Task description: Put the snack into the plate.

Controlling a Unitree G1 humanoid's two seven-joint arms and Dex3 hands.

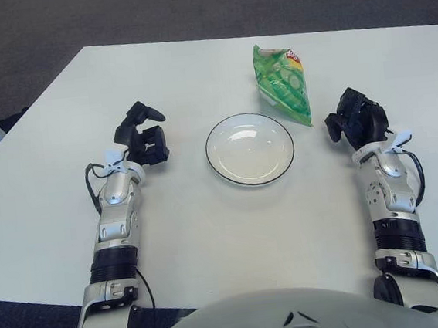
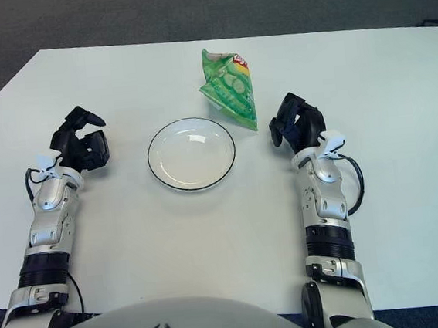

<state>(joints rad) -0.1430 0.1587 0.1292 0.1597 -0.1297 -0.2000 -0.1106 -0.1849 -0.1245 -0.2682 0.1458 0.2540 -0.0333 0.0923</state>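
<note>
Nearest us, our left hand (image 1: 143,136) and right hand (image 1: 357,120) hang loose-fingered, empty, flanking the white plate (image 1: 252,175) and crinkled green snack bag (image 1: 283,85).

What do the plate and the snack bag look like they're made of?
Plate: probably glazed ceramic, glossy white with a thin dark rim and light glints; could be melamine.
Snack bag: thin plastic film, shiny green and crinkled, with a printed label at its far end.
</note>
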